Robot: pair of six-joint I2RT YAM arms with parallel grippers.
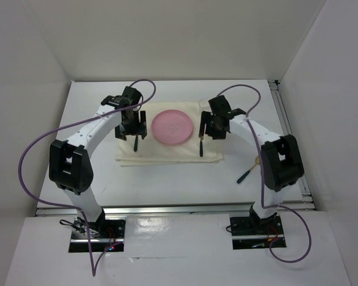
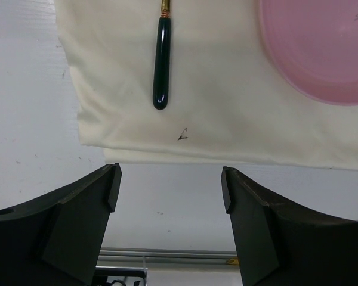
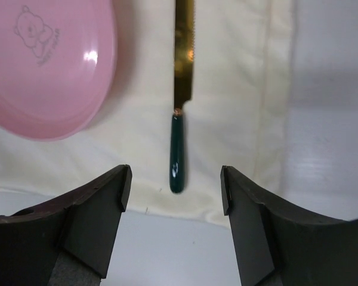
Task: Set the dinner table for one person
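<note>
- White walls enclose a white table (image 1: 167,185) with metal rails (image 1: 167,208) at its near and right edges; the table fills the floor of the enclosure.
- From the top view, a cream mat (image 1: 167,156) is seen at the table's middle, with a pink plate (image 1: 172,127) set near the mat's far edge.
- A dark-handled utensil (image 1: 134,145) lies by the mat's left edge, and a knife (image 1: 199,145) by its right edge.
- A third utensil (image 1: 246,174) lies on the bare table beyond the mat's right edge, near the right arm.
- The left gripper (image 1: 133,126) is held over the mat's left part, and the right gripper (image 1: 215,126) over its right part.
- In the left wrist view, the left gripper (image 2: 170,190) is seen with jaws spread wide and nothing between them, over bare table just off the mat's near edge.
- The utensil's handle (image 2: 161,62) lies flat on the mat and apart from the plate (image 2: 322,47); its head is cut off by the frame.
- In the right wrist view, the right gripper (image 3: 175,199) is spread wide and grips nothing.
- The knife (image 3: 178,155), gold-bladed and green-handled, lies flat on the mat (image 3: 244,89) just beyond the fingertips, untouched by them.
- A bear drawing is seen on the plate (image 3: 48,65), which lies beside the knife.
</note>
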